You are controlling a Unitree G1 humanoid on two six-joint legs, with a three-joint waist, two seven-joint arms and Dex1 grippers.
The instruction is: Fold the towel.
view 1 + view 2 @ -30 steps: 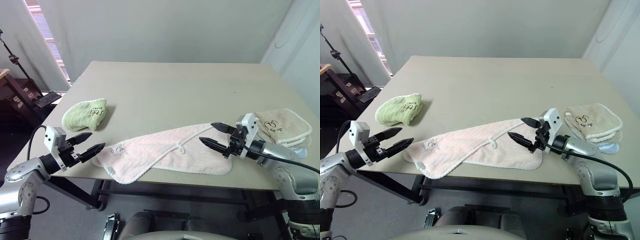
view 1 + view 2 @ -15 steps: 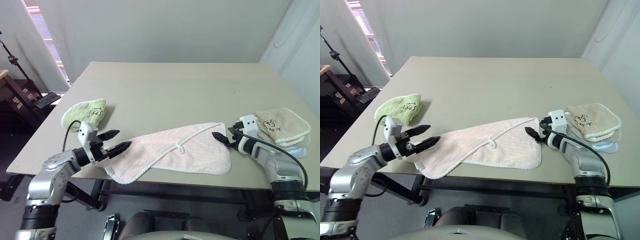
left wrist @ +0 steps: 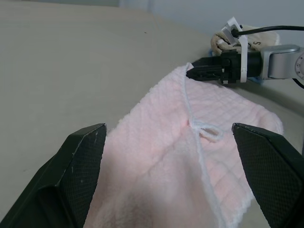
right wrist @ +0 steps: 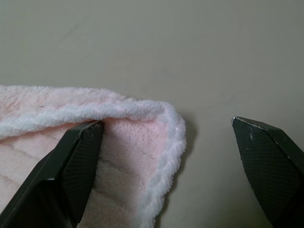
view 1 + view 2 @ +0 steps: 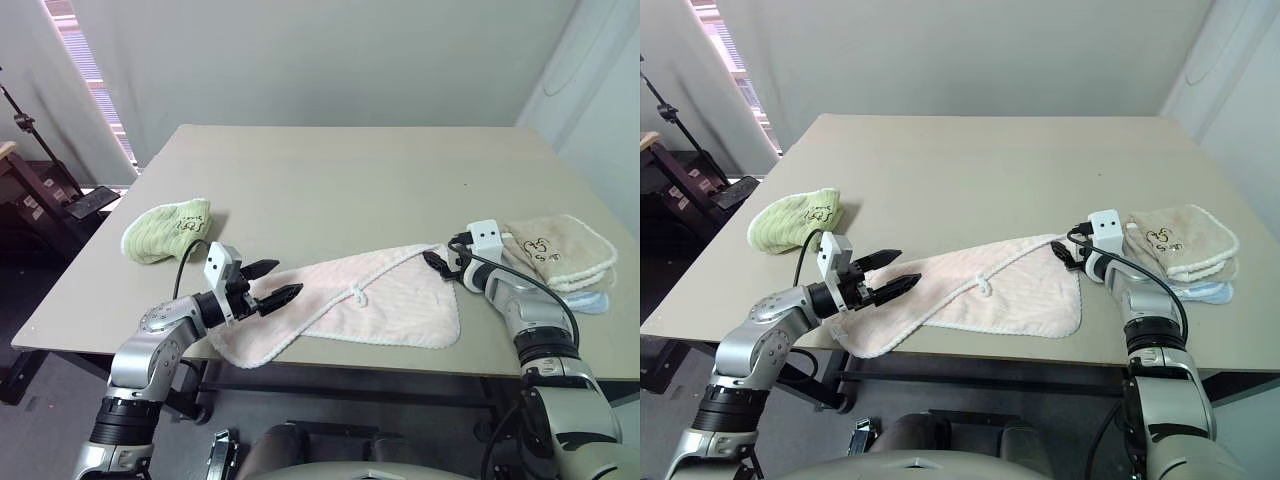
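The pale pink towel [image 5: 385, 305] lies half folded and skewed near the table's front edge, its white edging and small loop [image 5: 357, 295] on top. My left gripper [image 5: 288, 278] is open and hovers level over the towel's left end, pointing right along it. In the left wrist view the towel [image 3: 180, 156] spreads out between and beyond my left gripper's [image 3: 168, 126] two fingers. My right gripper [image 5: 436, 262] is open and low at the towel's far right corner. In the right wrist view that corner [image 4: 142, 128] sits between the open fingers [image 4: 80, 156].
A light green towel [image 5: 168, 228] lies bunched at the table's left. A folded beige towel [image 5: 558, 250] sits at the right edge on something pale blue [image 5: 592, 302]. The tan table [image 5: 330, 180] stretches bare behind. Dark stands [image 5: 40, 190] are off the left side.
My left gripper swung right, from over the table's front left part to over the towel's left end. My right gripper moved forward and down to the towel's far right corner. Both stayed open.
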